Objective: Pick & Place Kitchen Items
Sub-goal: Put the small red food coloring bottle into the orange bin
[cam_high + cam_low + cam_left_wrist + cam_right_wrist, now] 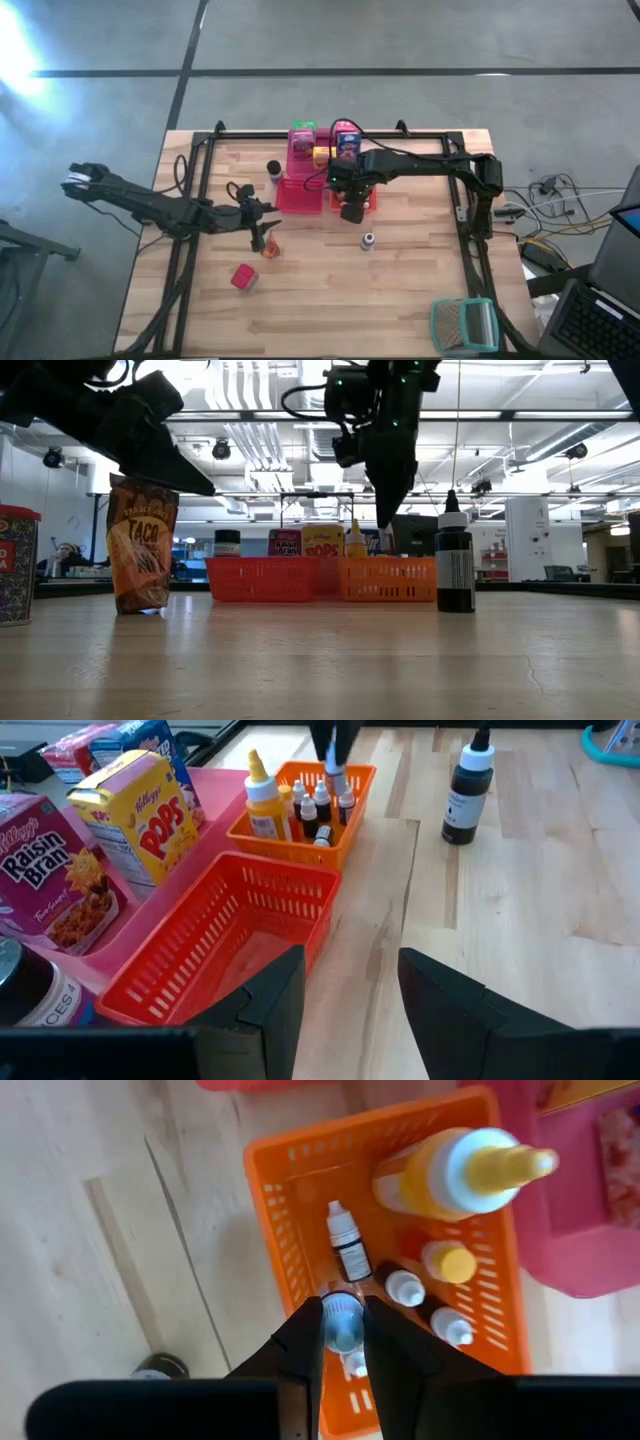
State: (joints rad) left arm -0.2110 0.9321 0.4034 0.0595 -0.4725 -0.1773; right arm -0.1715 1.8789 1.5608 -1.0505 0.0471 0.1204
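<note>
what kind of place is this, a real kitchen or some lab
Most likely a robotics lab or workshop, not a kitchen: a bare wooden table on concrete floor, open ceiling ducts and strip lights behind, laptops and loose cables alongside.

We see two dark, slender jointed arms, a black cable looping along the right arm (420, 165). Its gripper (343, 1342) ends in two black wedge-shaped fingers; the left gripper (345, 1000) has the same angular black fingers.

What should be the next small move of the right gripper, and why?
Probably lower a little, then open. The right gripper is shut on a small blue-capped bottle directly above the orange basket, where other little bottles already lie, so it seems ready to be released there.
</note>
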